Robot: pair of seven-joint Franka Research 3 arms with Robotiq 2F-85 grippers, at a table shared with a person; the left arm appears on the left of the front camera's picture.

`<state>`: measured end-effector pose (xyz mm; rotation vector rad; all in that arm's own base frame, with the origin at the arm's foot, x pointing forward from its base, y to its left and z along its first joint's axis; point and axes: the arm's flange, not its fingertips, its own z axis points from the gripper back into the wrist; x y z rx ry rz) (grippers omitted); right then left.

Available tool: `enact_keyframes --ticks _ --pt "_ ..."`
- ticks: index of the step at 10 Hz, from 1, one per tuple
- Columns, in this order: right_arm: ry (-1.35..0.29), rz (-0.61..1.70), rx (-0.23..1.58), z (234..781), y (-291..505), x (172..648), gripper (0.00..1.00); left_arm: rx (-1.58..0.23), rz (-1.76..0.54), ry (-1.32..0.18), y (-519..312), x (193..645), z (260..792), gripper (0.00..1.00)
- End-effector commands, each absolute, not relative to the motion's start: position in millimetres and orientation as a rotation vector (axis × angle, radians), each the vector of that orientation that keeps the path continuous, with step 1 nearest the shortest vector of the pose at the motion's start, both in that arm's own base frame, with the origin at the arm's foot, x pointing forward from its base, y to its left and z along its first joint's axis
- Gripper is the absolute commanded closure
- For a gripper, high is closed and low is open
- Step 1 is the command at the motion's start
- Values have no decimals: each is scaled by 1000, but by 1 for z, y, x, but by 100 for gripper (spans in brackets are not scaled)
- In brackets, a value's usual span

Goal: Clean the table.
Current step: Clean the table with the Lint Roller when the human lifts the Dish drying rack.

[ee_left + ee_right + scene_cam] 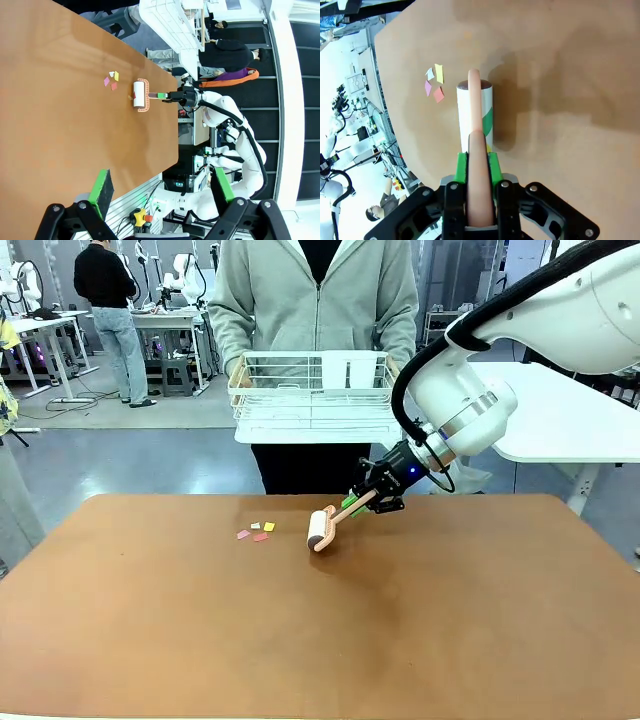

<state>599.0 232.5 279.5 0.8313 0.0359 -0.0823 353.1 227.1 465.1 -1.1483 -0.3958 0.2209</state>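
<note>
Out of the front view, the left tool [161, 173] hangs released and empty off towards the near right side of the large reddish-brown matte table [200, 640], which fills the whole foreground, and it has no part in the work. Left of that, towards the far middle of the table, lies a small cluster of coloured paper scraps [256, 531], pink, yellow, white and red, close together and flat on the top. Just beside them on the right sits the lint roller with a white roll and a peach-pink handle [319, 528]. Its roll appears to rest on the table, apart from the scraps. The right tool [358, 502] is clenched on the handle, its green pads on either side of it. The step in hand looks like the sweep itself: the roller is down, and the scraps are not yet picked up. The next move calls for a steady leftward roll over the cluster, with enough downward pressure that the scraps stick. Beyond the far edge, a person holds a white wire rack [310, 390] in both hands, clear of the table. A pale panel shows in its right part, but I cannot tell whether anything lies inside.
</note>
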Motion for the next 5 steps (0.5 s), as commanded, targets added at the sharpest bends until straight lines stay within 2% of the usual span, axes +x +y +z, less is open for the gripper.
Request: enact_keyframes --ticks 1,5 --pt "26 -106 850 281 231 616 79 -1154 214 -408 229 352 467 0" --pt "75 -107 827 264 234 629 79 -1154 214 -408 229 352 467 0"
